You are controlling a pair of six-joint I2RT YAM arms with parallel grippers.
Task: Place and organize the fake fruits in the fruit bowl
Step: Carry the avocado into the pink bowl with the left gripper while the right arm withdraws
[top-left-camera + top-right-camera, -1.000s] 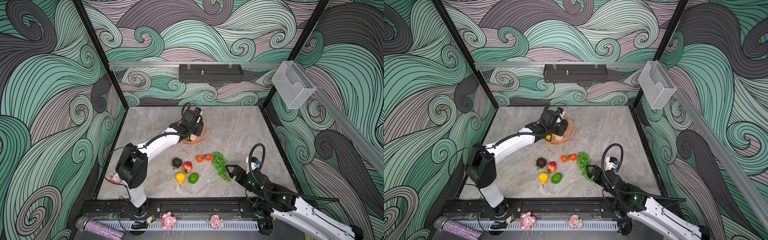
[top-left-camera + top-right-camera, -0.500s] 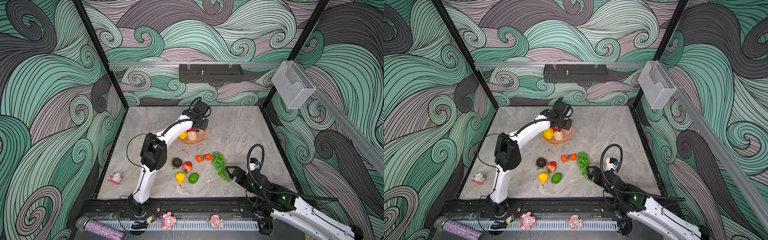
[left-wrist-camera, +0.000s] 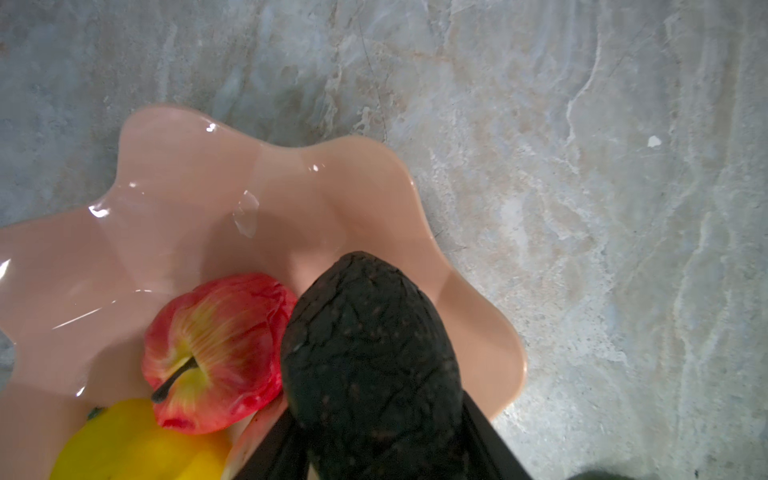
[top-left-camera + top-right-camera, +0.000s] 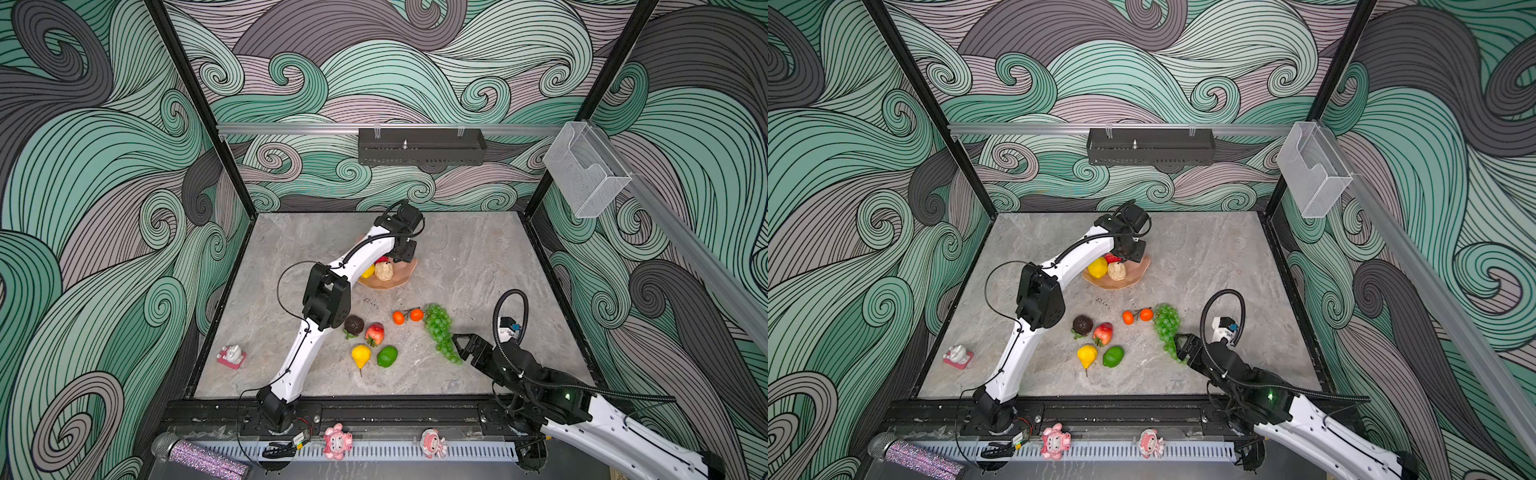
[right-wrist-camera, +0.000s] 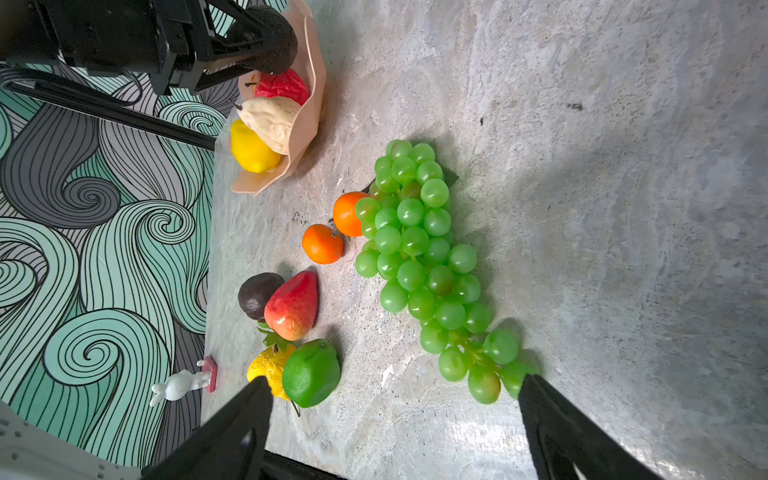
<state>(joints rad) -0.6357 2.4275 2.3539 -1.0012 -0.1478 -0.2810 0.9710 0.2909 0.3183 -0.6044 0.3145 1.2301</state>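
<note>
One dark avocado [image 3: 365, 332] in left gripper [image 3: 380, 440], over fruit bowl [image 3: 187, 187] (beside apple [image 3: 224, 345])

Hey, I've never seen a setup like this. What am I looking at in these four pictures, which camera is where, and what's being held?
Two white robot arms with pincer-like grippers work over a stone-patterned table. Both top views look down on the whole scene; the other two come from a camera on each arm's wrist. The left gripper grips a dark avocado over the pink fruit bowl, which holds an apple, a lemon and a pale fruit. The right gripper is open and empty, by the tip of the green grapes. Also loose on the table: two oranges, a dark fruit, a red fruit, a yellow pear, a lime and a small rabbit figurine.
</note>
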